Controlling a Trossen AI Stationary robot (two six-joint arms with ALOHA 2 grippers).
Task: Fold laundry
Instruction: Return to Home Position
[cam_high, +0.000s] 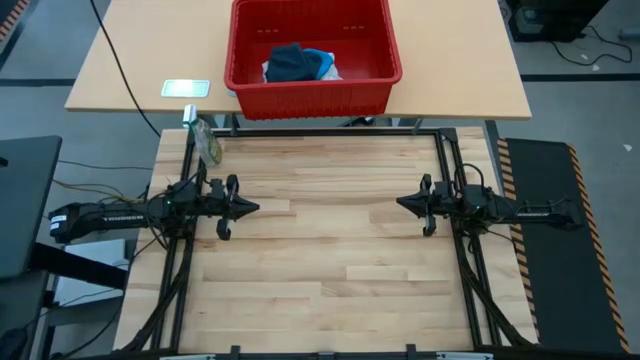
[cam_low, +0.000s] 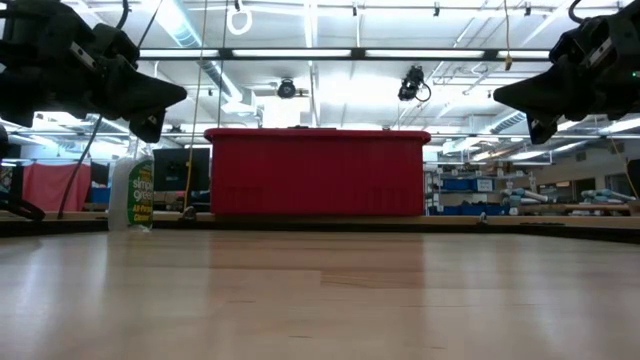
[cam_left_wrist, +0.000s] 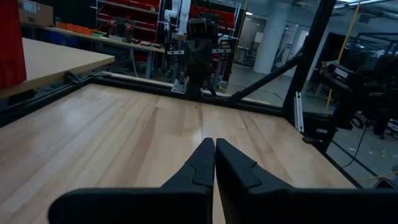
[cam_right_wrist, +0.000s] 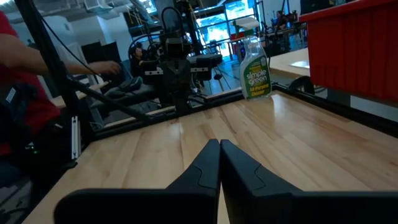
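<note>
Two tables carry the scene: the pale wooden work table (cam_high: 320, 270), ringed by a dark frame, and behind it a tan desk (cam_high: 130, 50) bearing the red basket (cam_high: 312, 97) close to its near edge. The left arm (cam_high: 120, 215) and right arm (cam_high: 520, 210) are held raised along opposite sides of the work table, facing each other and well apart. The left gripper (cam_high: 252, 208) has its fingers (cam_left_wrist: 199, 165) pressed together on nothing; the right gripper (cam_high: 402, 204) likewise shows fingers (cam_right_wrist: 239, 165) closed and empty. The laundry (cam_high: 298, 64) sits inside the basket as a small heap, a dark navy piece (cam_high: 288, 60) uppermost, bright blue (cam_high: 322, 60) and a sliver of white (cam_high: 268, 72) showing beside it; no grey piece can be made out. A green spray bottle (cam_high: 207, 142) stands at the work table's back left corner. The job looks not yet begun. Remaining risks, by judgement: the heap looks loose and could slump if the basket is jolted, and the bottle stands near the left arm, where a wide swing could topple it
</note>
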